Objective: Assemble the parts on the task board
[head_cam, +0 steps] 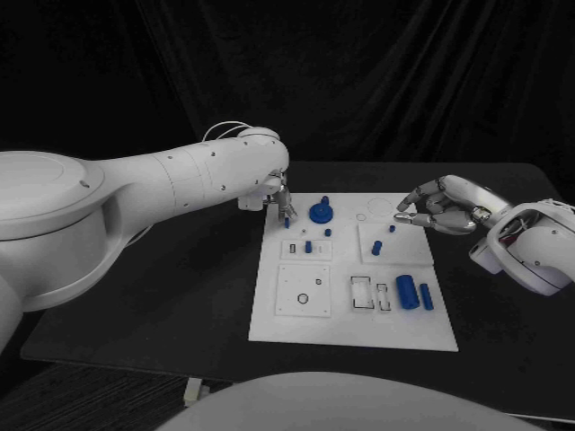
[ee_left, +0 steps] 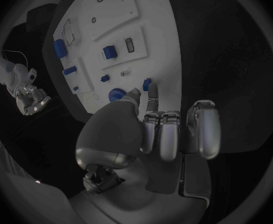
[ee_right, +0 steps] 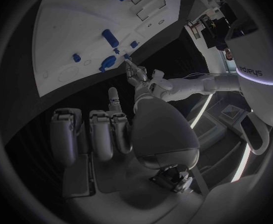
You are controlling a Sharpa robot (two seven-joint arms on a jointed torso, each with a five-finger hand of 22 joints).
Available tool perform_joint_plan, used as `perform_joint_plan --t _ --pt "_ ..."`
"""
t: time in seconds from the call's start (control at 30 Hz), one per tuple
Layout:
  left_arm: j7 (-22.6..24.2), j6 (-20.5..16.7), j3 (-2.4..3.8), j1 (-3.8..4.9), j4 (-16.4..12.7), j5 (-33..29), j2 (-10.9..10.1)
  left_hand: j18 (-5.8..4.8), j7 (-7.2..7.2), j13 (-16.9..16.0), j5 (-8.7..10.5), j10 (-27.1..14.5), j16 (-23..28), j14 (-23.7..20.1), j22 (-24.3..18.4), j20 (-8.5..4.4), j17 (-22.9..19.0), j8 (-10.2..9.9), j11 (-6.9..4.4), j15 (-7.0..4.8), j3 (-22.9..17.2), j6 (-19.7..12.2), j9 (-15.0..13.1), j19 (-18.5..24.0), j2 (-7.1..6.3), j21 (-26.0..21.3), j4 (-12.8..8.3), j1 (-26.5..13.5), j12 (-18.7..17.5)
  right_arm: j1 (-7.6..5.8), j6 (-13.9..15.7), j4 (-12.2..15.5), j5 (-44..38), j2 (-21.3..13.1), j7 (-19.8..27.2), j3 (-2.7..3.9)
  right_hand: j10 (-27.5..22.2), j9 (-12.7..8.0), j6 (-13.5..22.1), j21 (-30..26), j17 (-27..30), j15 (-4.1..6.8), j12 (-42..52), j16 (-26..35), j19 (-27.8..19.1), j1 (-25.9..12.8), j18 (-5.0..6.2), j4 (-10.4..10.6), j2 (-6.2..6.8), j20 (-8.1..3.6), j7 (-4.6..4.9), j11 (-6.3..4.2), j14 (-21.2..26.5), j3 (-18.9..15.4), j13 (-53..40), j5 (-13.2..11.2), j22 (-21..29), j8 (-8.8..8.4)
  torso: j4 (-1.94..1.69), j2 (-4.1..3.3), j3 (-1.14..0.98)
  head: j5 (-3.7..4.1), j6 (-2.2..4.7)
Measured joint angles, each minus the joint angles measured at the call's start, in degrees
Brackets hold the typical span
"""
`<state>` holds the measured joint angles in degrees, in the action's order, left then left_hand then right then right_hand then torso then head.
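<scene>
The white task board (head_cam: 352,310) lies in the middle of the table. My left hand (head_cam: 278,197) hovers at its far left corner just above a small blue peg (head_cam: 287,218), with nothing held between thumb and fingers; the left wrist view shows that peg (ee_left: 146,83) standing on the board below the fingertips (ee_left: 151,92), near the board's edge. A round blue knob (head_cam: 320,213) stands just beside it. My right hand (head_cam: 443,208) hangs over the board's far right corner with its fingers curled in and nothing visible in them. Two blue cylinders (head_cam: 407,291) lie at the near right.
Several small blue pegs (head_cam: 308,246) stand in the board's square plates, one more peg (head_cam: 378,245) on the right plate. Empty slots (head_cam: 363,292) sit in the near row. Black table (head_cam: 184,287) surrounds the board, with its edges near both arms.
</scene>
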<state>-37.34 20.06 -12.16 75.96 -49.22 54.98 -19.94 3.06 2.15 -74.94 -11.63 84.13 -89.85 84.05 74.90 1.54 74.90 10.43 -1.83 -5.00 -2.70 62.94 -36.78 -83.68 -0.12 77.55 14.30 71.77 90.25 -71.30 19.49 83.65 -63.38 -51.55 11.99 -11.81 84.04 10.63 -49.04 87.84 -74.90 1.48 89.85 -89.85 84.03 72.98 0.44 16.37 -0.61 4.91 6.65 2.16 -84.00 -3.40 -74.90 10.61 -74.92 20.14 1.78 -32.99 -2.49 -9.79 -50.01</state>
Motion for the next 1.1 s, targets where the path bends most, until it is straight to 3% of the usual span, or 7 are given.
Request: perform_joint_plan --t 0.5,0.87,1.1 --pt "0.1 0.36 0.0 -0.2 0.18 0.04 0.3 0.0 0.0 0.0 -2.62 0.0 0.0 0.0 0.0 -0.22 0.0 0.51 0.0 0.0 -0.65 -0.81 -0.98 0.22 0.25 -0.22 -0.65 0.25 0.0 0.0 -0.29 0.0 0.0 0.02 -0.03 0.0 0.0 -0.05 0.0 0.0 0.0 0.0 0.0 0.0 0.0 0.0 0.0 0.0 0.0 0.0 0.0 0.0 0.0 0.0 0.0 0.0 0.01 0.0 0.0 0.0 0.0 -0.01 0.0" --pt "0.06 0.72 0.0 -0.32 0.28 0.06 0.34 0.0 0.0 0.0 -3.36 0.0 0.0 0.0 0.0 -0.21 0.0 0.51 0.0 0.0 -0.96 -0.81 -1.34 0.22 0.18 -0.45 -0.96 0.79 0.0 0.0 -0.41 -0.1 0.0 0.09 -0.04 0.0 0.0 -0.05 0.0 0.0 0.0 0.0 0.0 0.0 0.0 0.0 0.0 0.0 0.0 0.0 0.0 0.0 0.0 0.0 0.0 0.0 0.01 0.0 0.0 0.03 0.0 -0.08 0.0" --pt "0.01 0.91 0.0 -0.41 0.34 0.07 0.36 0.0 -0.02 0.0 -5.02 0.0 0.0 0.0 0.0 -0.21 0.0 0.72 0.0 0.0 -1.56 -1.22 -1.74 0.22 0.24 -0.5 -1.55 1.3 0.0 0.0 -0.51 -0.15 0.0 0.14 -0.05 0.0 0.0 -0.05 0.0 0.0 0.0 0.0 0.0 0.0 0.0 0.0 0.0 0.0 0.0 0.0 0.0 0.0 0.0 0.0 0.0 0.0 0.02 0.0 0.0 0.03 0.0 -0.08 0.0"
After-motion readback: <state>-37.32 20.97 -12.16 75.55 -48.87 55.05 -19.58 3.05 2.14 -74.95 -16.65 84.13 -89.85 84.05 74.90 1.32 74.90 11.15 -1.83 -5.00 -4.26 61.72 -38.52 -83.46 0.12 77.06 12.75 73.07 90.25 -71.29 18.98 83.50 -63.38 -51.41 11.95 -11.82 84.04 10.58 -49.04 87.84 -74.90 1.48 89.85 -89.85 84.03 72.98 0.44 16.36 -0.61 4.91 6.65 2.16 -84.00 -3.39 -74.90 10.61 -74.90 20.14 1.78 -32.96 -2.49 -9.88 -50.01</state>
